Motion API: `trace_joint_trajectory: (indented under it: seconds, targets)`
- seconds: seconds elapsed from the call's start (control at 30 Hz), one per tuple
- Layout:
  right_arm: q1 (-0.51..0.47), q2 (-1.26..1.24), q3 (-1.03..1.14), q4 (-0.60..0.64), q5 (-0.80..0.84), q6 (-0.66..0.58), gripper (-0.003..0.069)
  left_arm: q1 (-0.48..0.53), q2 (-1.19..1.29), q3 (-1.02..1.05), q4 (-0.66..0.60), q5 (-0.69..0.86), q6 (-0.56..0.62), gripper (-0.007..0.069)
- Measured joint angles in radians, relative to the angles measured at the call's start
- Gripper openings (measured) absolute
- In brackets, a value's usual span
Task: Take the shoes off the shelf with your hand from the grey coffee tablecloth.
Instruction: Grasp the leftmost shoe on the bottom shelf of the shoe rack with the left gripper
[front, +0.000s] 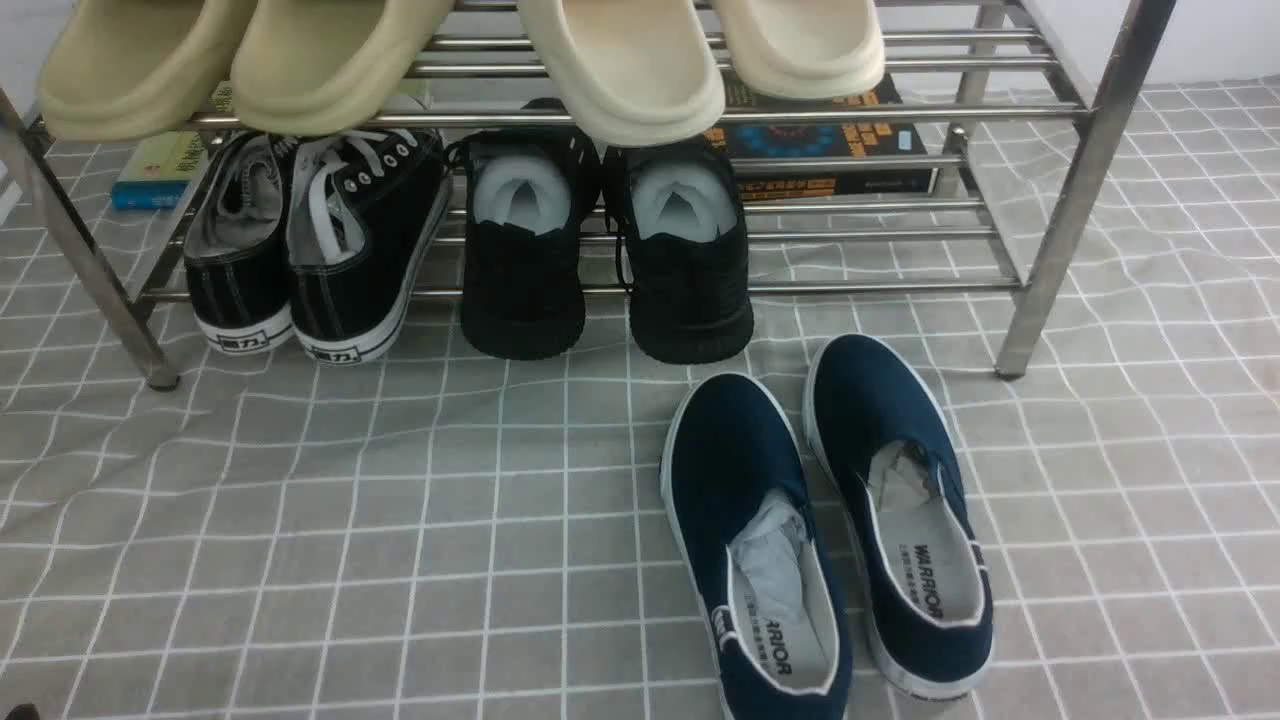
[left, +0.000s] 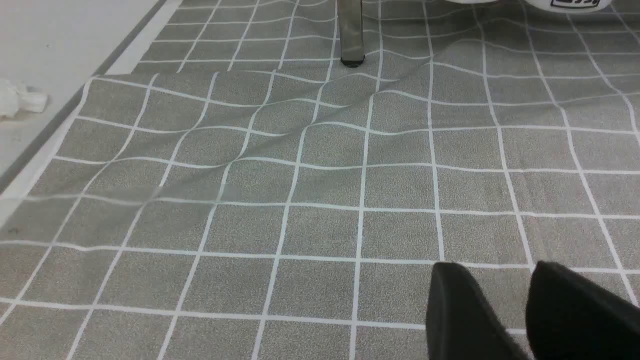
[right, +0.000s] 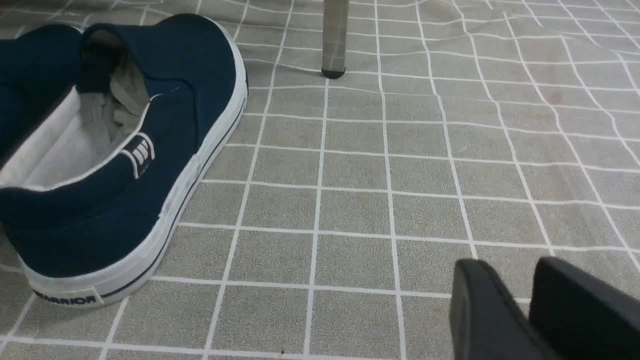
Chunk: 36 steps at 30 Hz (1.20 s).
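Sneakers (front: 310, 250) low on shelf (front: 1060, 230), black knit pair (front: 525, 280) alongside, slippers (front: 330, 60) overhead, left gripper (left: 500, 272), right gripper (right: 507, 267) seemingly slightly parted, empty.

Lane: your way across the tablecloth (front: 330, 520) to the shoes (front: 350, 250) is bare.
Blockers: slippers (front: 240, 60) overhead, knit sneakers (front: 525, 280) beside.

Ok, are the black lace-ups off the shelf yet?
No, both lace-ups sit on the lower tier of the shelf, beside the all-black pair.

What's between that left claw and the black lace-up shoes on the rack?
Only bare, wrinkled cloth lies between the left gripper and the shoes, as the left wrist view shows; the shelf leg stands aside.
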Motion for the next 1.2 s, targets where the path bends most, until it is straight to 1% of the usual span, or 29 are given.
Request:
trace_joint_trajectory:
  seconds: [0.13,0.17,0.2,0.23,0.27,0.3,0.33,0.4,0.43,0.47,0.53,0.57,0.7,0.77,0.83,0.87,0.9,0.97,1.0,1.03,1.07,1.1,1.17,1.2]
  targets:
    - [0.000,0.000,0.000,0.000,0.000,0.000,0.0176,0.000,0.000,0.000,-0.001,0.000,-0.003,0.0242]
    - [0.000,0.000,0.000,0.000,0.000,0.000,0.0178,0.000,0.000,0.000,-0.031,-0.002,-0.035,0.0242]
    - [0.000,0.000,0.000,0.000,0.000,0.000,0.0178,0.000,0.000,0.000,-0.048,-0.004,-0.041,0.0242]
    - [0.000,0.000,0.000,0.000,0.000,0.000,0.0180,0.000,0.000,0.000,-0.119,-0.007,-0.108,0.0242]
    - [0.000,0.000,0.000,0.000,0.000,0.000,0.0182,0.000,0.000,0.000,-0.233,-0.009,-0.202,0.0242]
    - [0.000,0.000,0.000,0.000,0.000,0.000,0.0183,0.000,0.000,0.000,-0.327,-0.009,-0.262,0.0242]
    - [0.000,0.000,0.000,0.000,0.000,0.000,0.0183,0.000,0.000,0.000,-0.384,-0.009,-0.324,0.0242]
    - [0.000,0.000,0.000,0.000,0.000,0.000,0.0183,0.000,0.000,0.004,-0.571,-0.008,-0.482,0.0242]
    - [0.000,0.000,0.000,0.000,0.000,0.000,0.0185,0.000,0.000,0.006,-0.639,-0.008,-0.542,0.0242]
    - [0.000,0.000,0.000,0.000,0.000,0.000,0.0185,0.000,0.000,0.006,-0.652,-0.008,-0.542,0.0242]
    - [0.000,0.000,0.000,-0.001,0.000,0.000,0.0186,0.000,0.000,0.006,-0.738,-0.010,-0.627,0.0242]
    - [0.000,0.000,0.000,-0.001,0.000,0.000,0.0187,0.000,0.000,0.007,-0.758,-0.016,-0.644,0.0242]
    - [0.000,0.000,0.000,-0.001,0.000,0.000,0.0191,0.000,0.000,0.007,-0.762,-0.069,-0.648,0.0240]
    - [0.000,0.000,0.000,-0.001,0.000,0.000,0.0195,0.000,0.000,-0.004,-0.732,-0.085,-0.588,0.0219]
    - [0.000,0.000,0.000,-0.001,0.000,0.000,0.0200,0.000,0.000,-0.064,-0.690,-0.054,-0.498,0.0167]
    - [0.000,0.000,0.000,-0.001,0.000,0.000,0.0200,0.000,0.000,-0.073,-0.681,-0.047,-0.488,0.0154]
    - [0.000,0.000,0.000,-0.001,0.000,0.000,0.0204,0.000,0.010,-0.172,-0.628,-0.008,-0.407,0.0078]
    - [0.000,0.000,0.000,-0.001,0.000,0.000,0.0204,0.000,0.033,-0.223,-0.599,0.015,-0.382,0.0044]
    - [0.000,0.000,0.000,-0.001,0.000,0.000,0.0207,0.000,0.078,-0.277,-0.563,0.044,-0.366,0.0020]
    - [0.000,0.000,0.000,-0.001,0.000,0.000,0.0209,0.000,0.139,-0.324,-0.528,0.078,-0.366,0.0007]
    - [0.000,0.000,0.000,-0.001,0.000,0.000,0.0209,0.000,0.162,-0.338,-0.523,0.085,-0.366,0.0006]
    - [0.000,0.000,0.000,-0.001,0.000,0.000,0.0211,0.000,0.251,-0.387,-0.491,0.143,-0.367,0.0001]
    - [0.000,0.000,0.000,-0.001,0.000,0.000,0.0214,0.000,0.390,-0.464,-0.481,0.230,-0.361,0.0001]
    - [0.000,0.000,0.000,-0.001,0.000,0.000,0.0214,0.000,0.417,-0.482,-0.480,0.248,-0.359,0.0001]
